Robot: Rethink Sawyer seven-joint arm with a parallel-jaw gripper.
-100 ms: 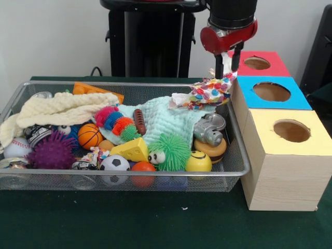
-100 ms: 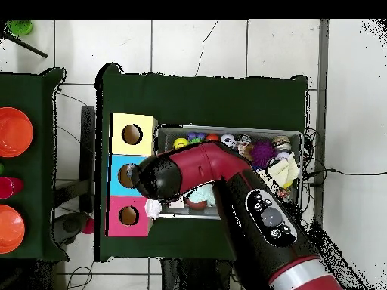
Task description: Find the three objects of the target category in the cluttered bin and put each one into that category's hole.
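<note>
Spotted cloth (image 1: 208, 93) hangs pinched in the hand (image 1: 228, 72) over the bin's (image 1: 236, 140) corner.

Front camera sitting low and close across the table (image 1: 155, 228), facing the wire bin (image 1: 238, 171) and three boxes (image 1: 285, 166), overhead camera looking straight down from far higher, taking in floor tiles (image 2: 189, 45), both sharing bin, boxes, arm (image 2: 249, 196).

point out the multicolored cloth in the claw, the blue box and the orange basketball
multicolored cloth (image 1: 207, 94): front view, middle of the dotted fabric
blue box (image 1: 248, 95): front view, bare top left of its hole
orange basketball (image 1: 90, 136): front view, centre of the ball
</note>
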